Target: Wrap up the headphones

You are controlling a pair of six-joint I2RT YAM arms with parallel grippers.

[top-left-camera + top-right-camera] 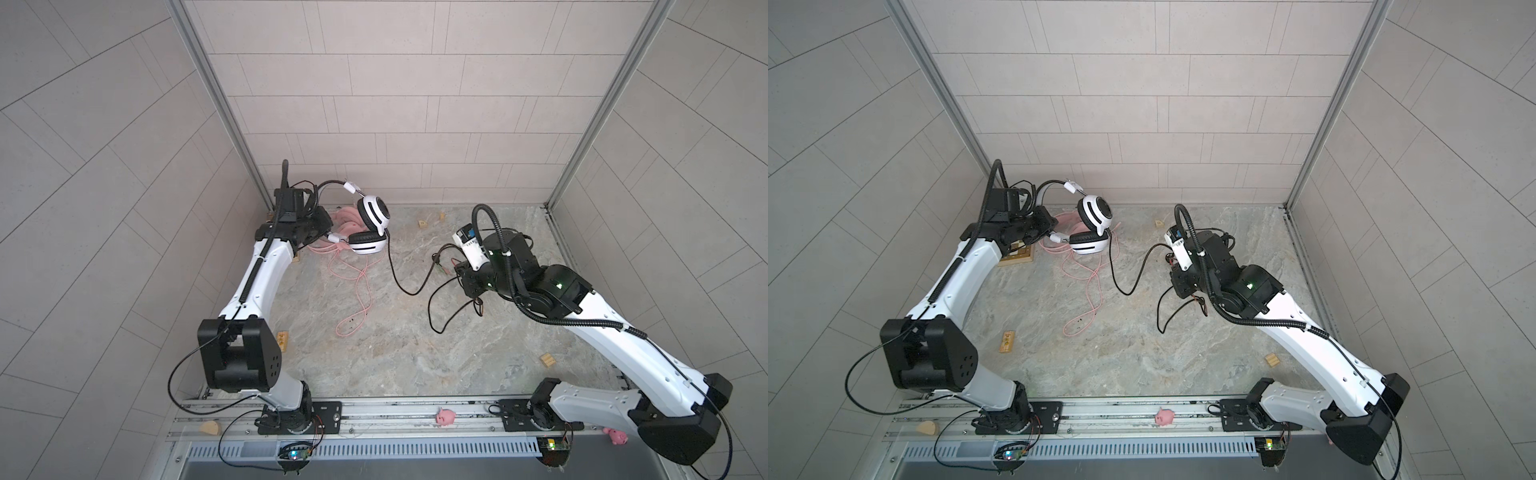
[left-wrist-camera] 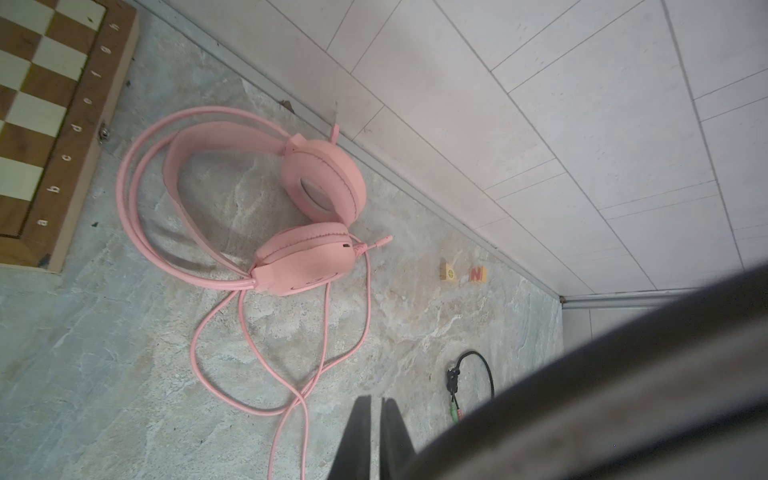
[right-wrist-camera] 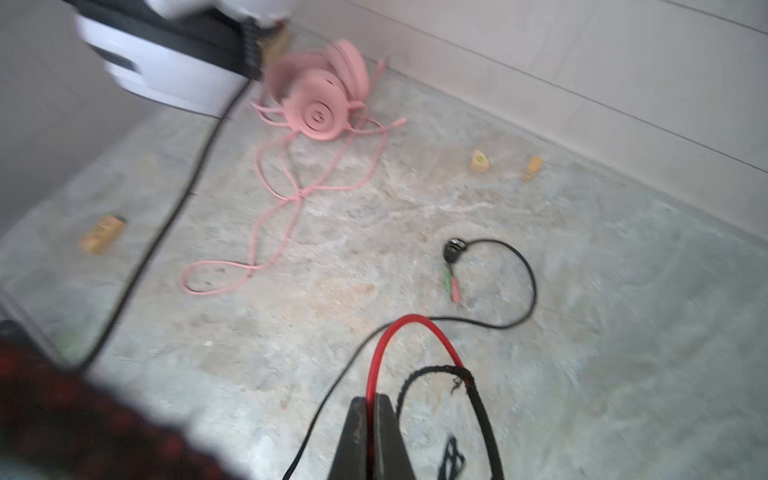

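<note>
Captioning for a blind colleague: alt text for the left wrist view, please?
All-pink over-ear headphones lie on the grey marbled tabletop, their pink cable loose in loops. The shut left gripper is in the foreground, beside a blurred dark band; a wooden chessboard lies nearby.

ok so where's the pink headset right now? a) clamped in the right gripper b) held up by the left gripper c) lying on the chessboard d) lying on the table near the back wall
d: the pink headset lies on the table close to the back wall, with its pink cable trailing loose on the surface beside it.
</note>
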